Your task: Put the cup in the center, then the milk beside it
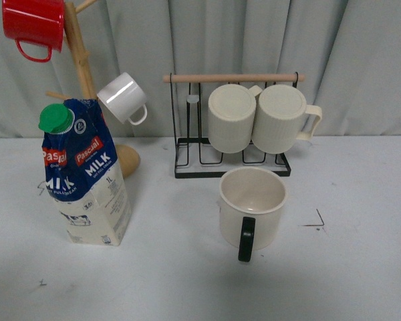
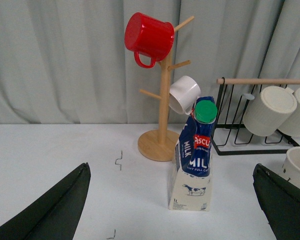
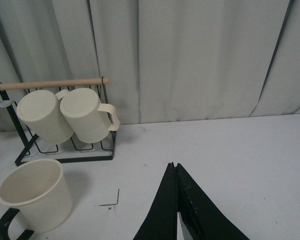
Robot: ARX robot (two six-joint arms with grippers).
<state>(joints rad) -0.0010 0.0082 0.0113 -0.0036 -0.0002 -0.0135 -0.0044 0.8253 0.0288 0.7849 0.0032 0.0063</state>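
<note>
The tall green-capped milk carton (image 2: 194, 150) stands ahead of the wide-open left gripper (image 2: 171, 169). The closed right gripper (image 3: 173, 169) hangs near the cream black-handled mug (image 3: 36, 194). Only the wrist views show the grippers.

We mount the front camera high, tilted down toward the curtain (image 1: 361, 60), with the mug rack (image 1: 187, 78) straight ahead at mid distance. The left wrist camera sits low, left of the rack. The right wrist camera sits low, right of it. Both face the curtain. All three views share the rack and the cup (image 1: 252, 200).
</note>
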